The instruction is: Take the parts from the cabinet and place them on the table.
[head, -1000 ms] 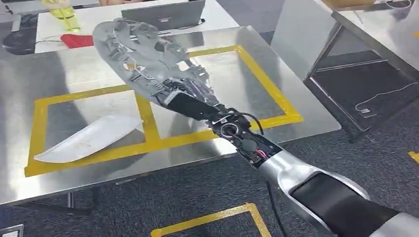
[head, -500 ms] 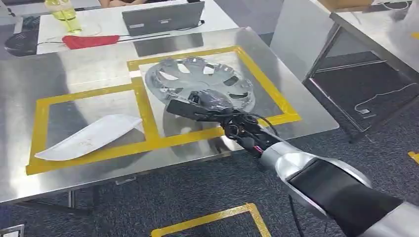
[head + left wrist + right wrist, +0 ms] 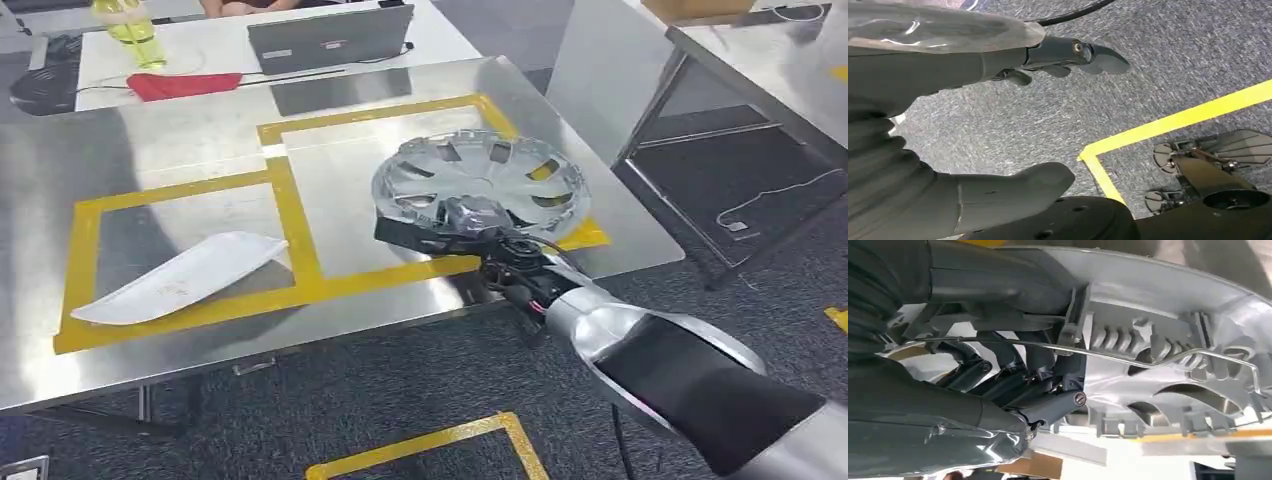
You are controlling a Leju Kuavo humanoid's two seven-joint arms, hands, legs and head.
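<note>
**Hubcap held at the right side of the tabletop**

From the head view, the right robot hand (image 3: pixel 455 222) holds the near edge of a silver hubcap (image 3: pixel 480 175). The hubcap sits low over the right yellow tape box (image 3: pixel 400 108) on the shiny tabletop (image 3: pixel 180 130). I cannot tell if it touches the tabletop. Its far right edge covers part of the box's right side.

The right wrist view gets much closer. There the thumb (image 3: pixel 998 270) lies on one face of the hubcap (image 3: pixel 1168 340), and the dark fingers (image 3: pixel 1048 407) curl onto the other face, by a thin wire ring (image 3: pixel 1128 357) and small clips.

A white curved panel (image 3: pixel 180 278) lies flat in the left tape box, well apart from the hubcap. Far back sit a laptop (image 3: pixel 330 35), a red cloth (image 3: pixel 180 83) and a yellow-green bottle (image 3: pixel 128 20).

The left wrist view shows the left robot hand (image 3: pixel 998 115) over grey carpet (image 3: pixel 1158 65) with a yellow floor line (image 3: pixel 1173 122). It holds nothing and its fingers are spread.
</note>
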